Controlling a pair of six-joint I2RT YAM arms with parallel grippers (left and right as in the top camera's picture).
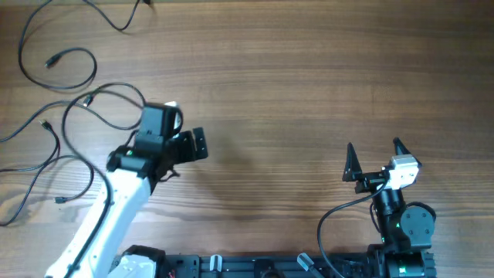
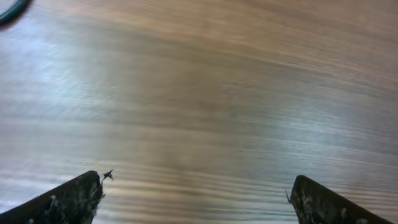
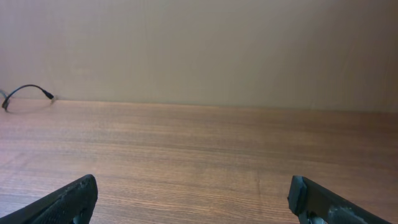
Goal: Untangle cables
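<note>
Several thin black cables lie spread over the far left of the wooden table: one loop, a longer cord curving past my left arm, and another lower down. My left gripper is open and empty, to the right of the cables and above bare wood; its wrist view shows only blurred wood between the fingers and a dark cable edge at the top left. My right gripper is open and empty at the near right, far from the cables. Its wrist view shows one cable end far off at the left.
Another thin cord runs off the top left edge. A thick black arm cable loops beside the right arm's base. A plain wall rises behind the table's far edge.
</note>
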